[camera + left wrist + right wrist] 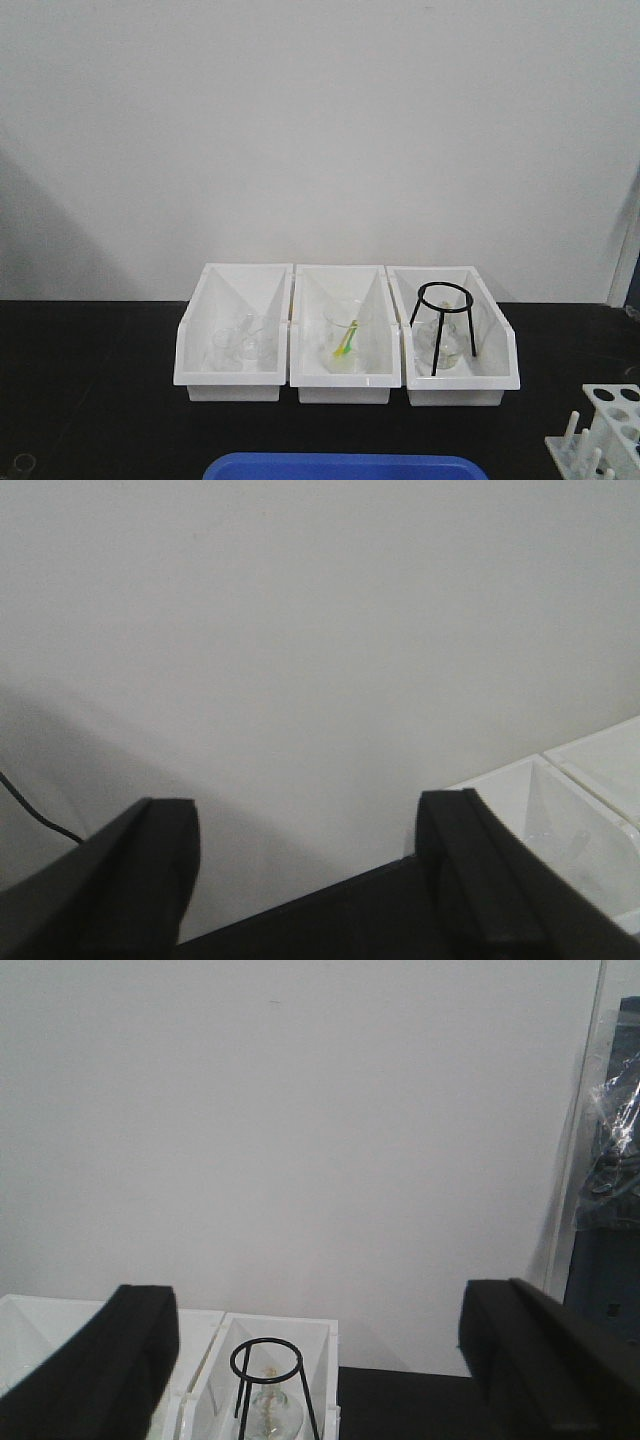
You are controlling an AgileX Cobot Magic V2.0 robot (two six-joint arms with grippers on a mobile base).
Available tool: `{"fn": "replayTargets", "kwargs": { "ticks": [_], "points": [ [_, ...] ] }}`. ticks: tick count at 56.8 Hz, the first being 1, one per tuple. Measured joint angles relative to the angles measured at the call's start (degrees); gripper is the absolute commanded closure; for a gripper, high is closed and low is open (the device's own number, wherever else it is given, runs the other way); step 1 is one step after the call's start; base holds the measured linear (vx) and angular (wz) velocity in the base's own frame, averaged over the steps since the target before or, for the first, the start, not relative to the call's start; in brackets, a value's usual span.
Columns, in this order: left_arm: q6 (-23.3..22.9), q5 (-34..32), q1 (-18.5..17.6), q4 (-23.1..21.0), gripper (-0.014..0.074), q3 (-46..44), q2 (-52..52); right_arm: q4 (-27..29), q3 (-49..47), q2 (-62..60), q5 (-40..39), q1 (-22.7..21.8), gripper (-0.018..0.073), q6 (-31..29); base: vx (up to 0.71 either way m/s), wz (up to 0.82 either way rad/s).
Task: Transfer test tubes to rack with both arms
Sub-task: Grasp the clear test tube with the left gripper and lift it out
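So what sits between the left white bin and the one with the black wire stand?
A third white bin, holding a clear beaker with something green and yellow inside. The front view shows it.

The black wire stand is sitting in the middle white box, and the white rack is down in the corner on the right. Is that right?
Not quite. The black wire stand sits in the right-hand white box, not the middle box. The exterior front-facing view shows this. The white rack is indeed down in the right corner.
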Motion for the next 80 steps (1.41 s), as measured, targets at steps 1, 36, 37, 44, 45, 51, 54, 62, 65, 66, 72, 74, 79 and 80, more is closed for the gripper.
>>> {"fn": "replayTargets", "kwargs": {
  "ticks": [1,36,37,44,45,51,54,62,65,66,72,74,79,80],
  "points": [
    [-0.2,-0.2,0.0,0.0,0.0001,0.0,0.0,0.0,0.0,0.0,0.0,0.0,-0.0122,0.0,0.00,0.00],
    [12.4,11.2,-2.3,0.4,0.0025,16.0,-4.4,-0.1,0.0,0.0,0.0,0.0,0.0092,-0.1,0.00,0.00],
    [12.4,10.8,-2.5,0.4,0.0025,17.2,-4.7,-0.1,0.0,0.0,0.0,0.0,0.0097,-0.1,0.00,0.00],
    [13.9,3.7,-2.7,1.3,0.0025,27.5,-6.3,-0.2,0.0,0.0,0.0,0.0,0.0123,-0.7,0.00,0.00],
    [14.2,2.3,-2.7,1.4,0.0025,28.6,-6.3,-0.2,0.0,0.0,0.0,0.0,0.0125,-0.8,0.00,0.00],
    [15.7,-7.9,-2.9,1.9,0.0025,35.3,-5.5,-0.2,0.0,0.0,0.0,0.0,0.0125,-1.1,0.00,0.00],
    [16.1,-10.9,-2.9,1.9,0.0025,36.5,-4.3,-0.2,0.0,0.0,0.0,0.0,0.0124,-1.1,0.00,0.00],
    [16.7,-17.0,-3.0,1.9,0.0025,35.3,1.9,-0.2,0.0,0.0,0.0,0.0,0.0098,-1.1,0.00,0.00],
    [16.7,-18.1,-2.9,1.9,0.0025,34.3,4.6,-0.2,0.0,0.0,0.0,0.0,0.0078,-1.1,0.00,0.00],
    [16.7,-18.5,-2.8,1.9,0.0025,33.9,5.3,-0.2,0.0,0.0,0.0,0.0,0.0069,-1.1,0.00,0.00],
    [16.9,-19.1,-1.3,0.1,0.0025,31.8,10.6,-0.2,0.0,0.0,0.0,0.0,0.0022,-1.1,0.00,0.00],
    [16.9,-19.1,-0.6,-1.3,0.0025,31.2,11.9,-0.2,0.0,0.0,0.0,0.0,0.0007,-1.1,0.00,0.00],
    [17.3,-20.9,1.2,-4.9,0.0025,30.5,13.7,-0.2,0.0,0.0,0.0,0.0,-0.0017,-1.1,0.00,0.00],
    [17.6,-21.2,1.5,-5.4,0.0025,30.5,13.7,-0.2,0.0,0.0,0.0,0.0,-0.0018,-1.1,0.00,0.00]
  ]
}}
